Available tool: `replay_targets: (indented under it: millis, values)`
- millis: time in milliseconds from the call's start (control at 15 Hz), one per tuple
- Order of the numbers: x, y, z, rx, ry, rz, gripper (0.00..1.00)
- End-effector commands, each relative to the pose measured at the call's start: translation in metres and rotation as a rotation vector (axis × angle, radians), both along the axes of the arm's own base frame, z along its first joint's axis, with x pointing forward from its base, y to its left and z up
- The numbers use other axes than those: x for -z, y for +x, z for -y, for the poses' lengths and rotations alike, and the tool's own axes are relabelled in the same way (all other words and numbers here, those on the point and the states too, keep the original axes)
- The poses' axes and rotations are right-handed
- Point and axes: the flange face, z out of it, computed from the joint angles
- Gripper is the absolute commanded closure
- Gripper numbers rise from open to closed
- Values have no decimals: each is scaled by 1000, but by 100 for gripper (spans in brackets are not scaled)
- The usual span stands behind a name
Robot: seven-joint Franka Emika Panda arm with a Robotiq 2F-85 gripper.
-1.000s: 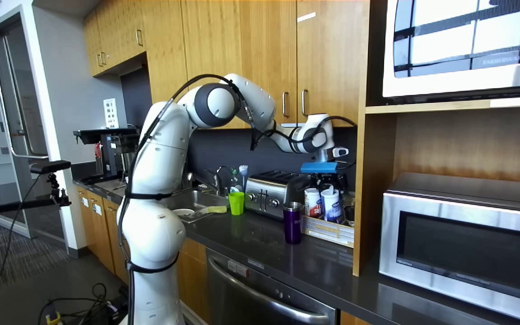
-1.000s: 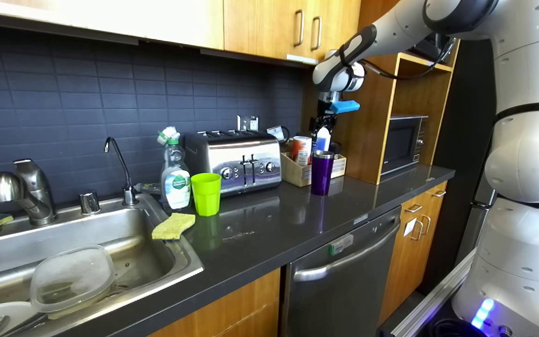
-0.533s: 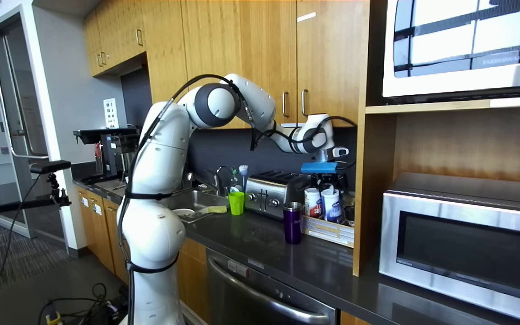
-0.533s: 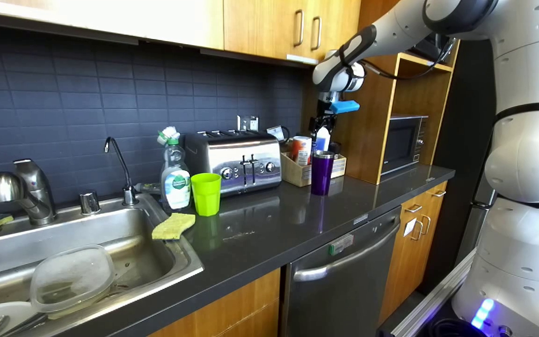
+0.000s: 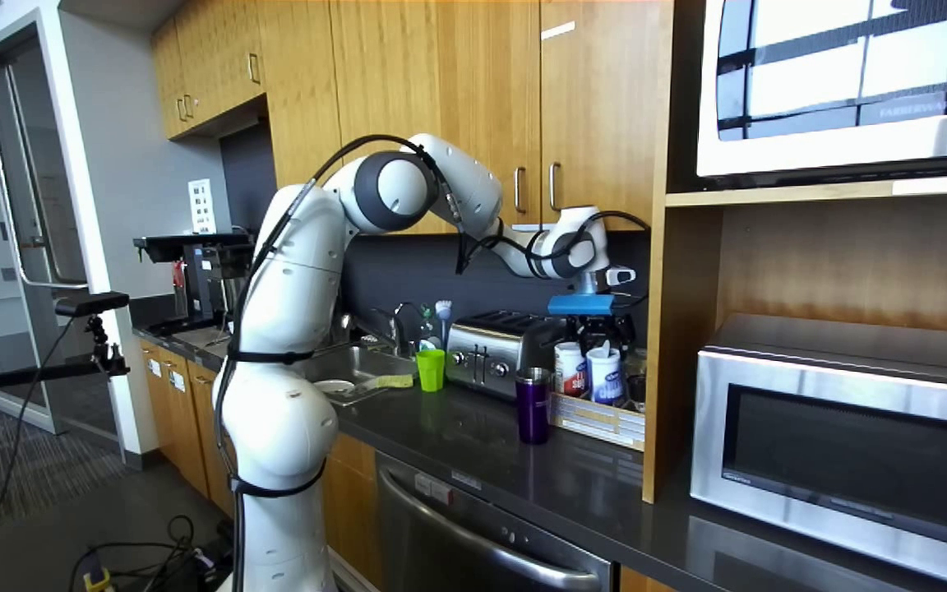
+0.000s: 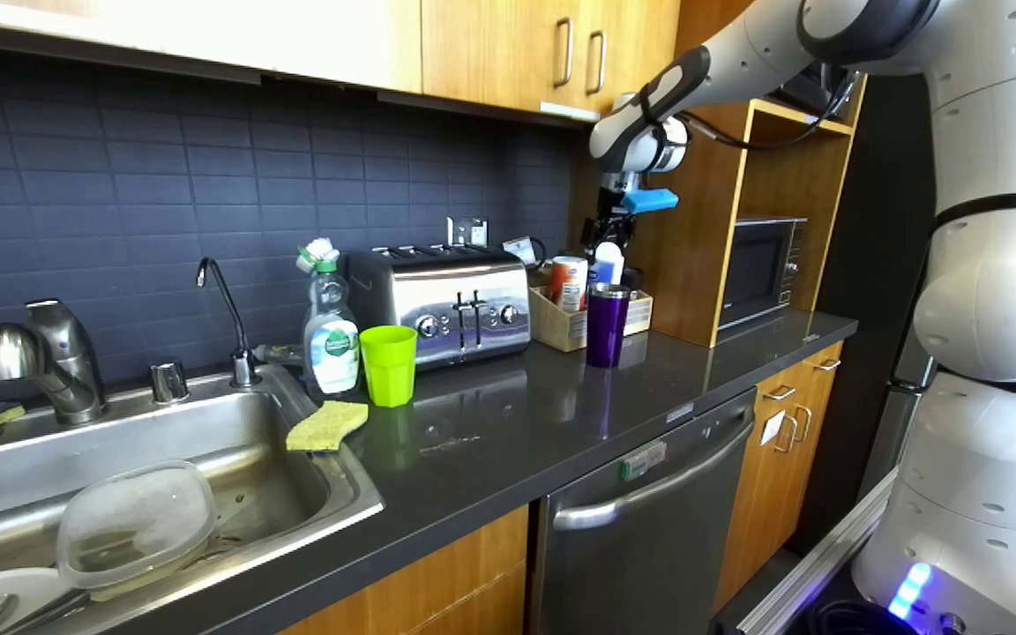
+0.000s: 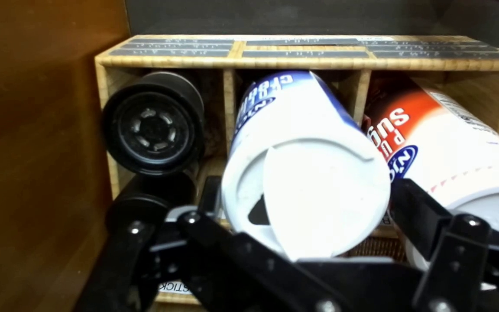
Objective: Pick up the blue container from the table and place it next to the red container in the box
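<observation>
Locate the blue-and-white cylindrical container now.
In the wrist view, the blue-and-white container sits inside the pale wooden box, left of the red-and-white cylindrical container.

Along the countertop (image 6: 490, 441), left to right in an exterior view, run the sink (image 6: 208, 428), the cup (image 6: 390, 366), the toaster (image 6: 464, 309), the box (image 6: 640, 316), the cabinet panel (image 6: 689, 265) and the microwave (image 6: 757, 269). The tub (image 6: 138, 529) lies in the sink, the sponge (image 6: 327, 426) on its right rim, the soap bottle (image 6: 332, 348) behind and left of the cup, and the tumbler (image 6: 607, 331) before the box. In the box the sugar container (image 6: 569, 282) is left of the creamer container (image 6: 607, 256) in both exterior views (the wrist view flips this, sugar to the right). From the wrist, the creamer container is in the middle compartment with the gripper (image 7: 312, 203) astride it, and a third container (image 7: 152, 125) is in the compartment to the left.
</observation>
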Motion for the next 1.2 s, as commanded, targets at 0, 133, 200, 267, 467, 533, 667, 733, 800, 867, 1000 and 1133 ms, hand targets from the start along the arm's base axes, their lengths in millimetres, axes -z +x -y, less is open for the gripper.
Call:
replay_targets:
  millis: [0,133,200,267,467,533,667,733,800,867,1000,1133]
  values:
    - [-9,5,-1,11,15,21,0]
    - [-13,4,-1,3,2,30,0]
    - [-15,3,-1,1,-2,38,0]
    - [-18,3,-1,0,-7,48,0]
    - [-24,0,-2,-4,-10,69,0]
    - [-26,-2,-2,-4,-16,75,0]
    - [-29,-7,-2,-2,-17,80,0]
    - [-31,-10,-3,-4,-15,81,0]
    - [-32,-14,-3,-6,-15,83,0]
    - [-34,-19,-4,-7,-19,89,0]
    - [-39,-28,-6,-8,-20,106,0]
    - [-46,-40,-8,-13,-21,130,0]
